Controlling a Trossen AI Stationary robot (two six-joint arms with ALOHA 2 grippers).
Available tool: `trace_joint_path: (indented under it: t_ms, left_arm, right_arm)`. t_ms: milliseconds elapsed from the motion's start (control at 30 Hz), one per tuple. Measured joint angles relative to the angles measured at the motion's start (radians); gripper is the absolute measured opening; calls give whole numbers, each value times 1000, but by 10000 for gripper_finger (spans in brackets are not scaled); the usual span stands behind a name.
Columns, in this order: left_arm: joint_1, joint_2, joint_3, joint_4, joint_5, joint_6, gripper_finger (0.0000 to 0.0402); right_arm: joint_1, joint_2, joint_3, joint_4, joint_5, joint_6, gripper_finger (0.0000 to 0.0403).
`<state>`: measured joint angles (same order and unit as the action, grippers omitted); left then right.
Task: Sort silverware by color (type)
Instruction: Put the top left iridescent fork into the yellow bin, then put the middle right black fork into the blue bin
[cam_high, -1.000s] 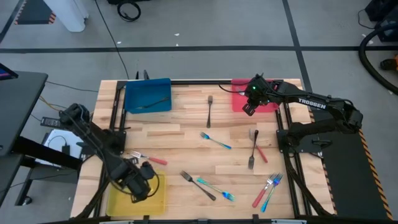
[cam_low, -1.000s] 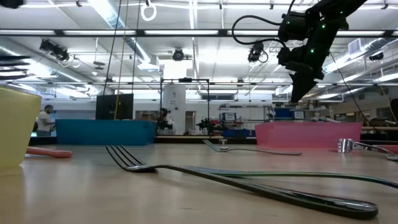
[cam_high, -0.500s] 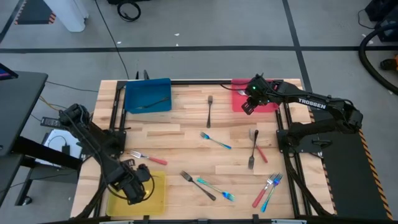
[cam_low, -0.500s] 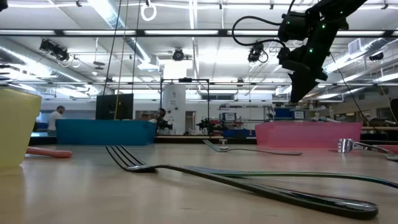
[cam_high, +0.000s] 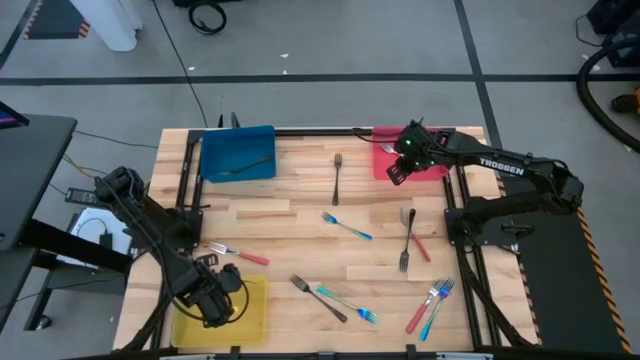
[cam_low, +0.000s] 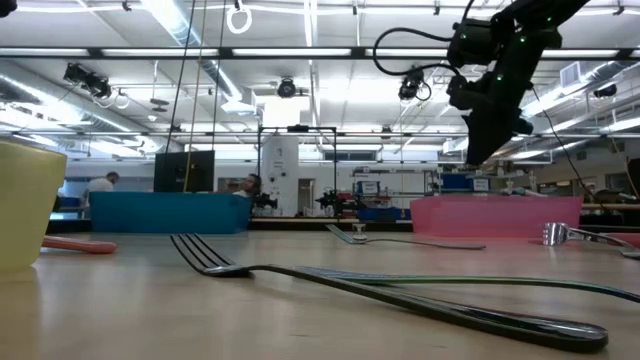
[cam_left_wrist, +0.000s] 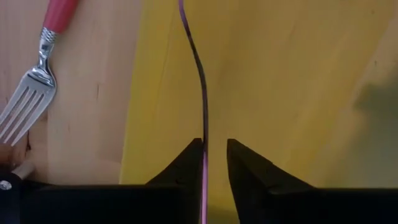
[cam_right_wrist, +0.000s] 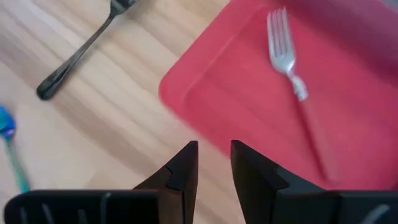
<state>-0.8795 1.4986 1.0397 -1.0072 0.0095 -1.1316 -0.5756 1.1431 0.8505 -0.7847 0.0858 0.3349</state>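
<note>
My left gripper points straight down over the yellow tray, open. A slim purple utensil stands on edge between its fingers, close to one of them, and runs away over the tray. My right gripper hangs open with nothing between its fingers, above the near left edge of the red tray. A red-handled fork lies flat in that tray. More silverware lies loose on the table: dark, blue and red-handled. My left gripper has the purple utensil's handle in the gap between its two fingers, right beside the inner face of one finger. Whether the finger touches it, I cannot tell. The fingers come from above and lie across the utensil.
A blue tray with a utensil in it stands at the far left. Forks lie scattered over the middle and near right of the table: a dark and red pair, a dark and teal pair, a red and blue pair.
My left gripper has edged a little toward the table's left edge above the yellow tray, then kept still. My right gripper has stayed over the red tray's edge and rolled slightly about its own pointing line.
</note>
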Motion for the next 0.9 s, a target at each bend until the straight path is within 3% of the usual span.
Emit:
trace_joint_path:
  t_ms: [300,900]
  left_arm:
    - [20,0,0,-36,-26,12,115]
    - [206,0,0,-147,-34,439,117]
  right_arm:
    - [89,0,0,-125,-54,147,103]
    - [475,0,0,-266,-3,564,103]
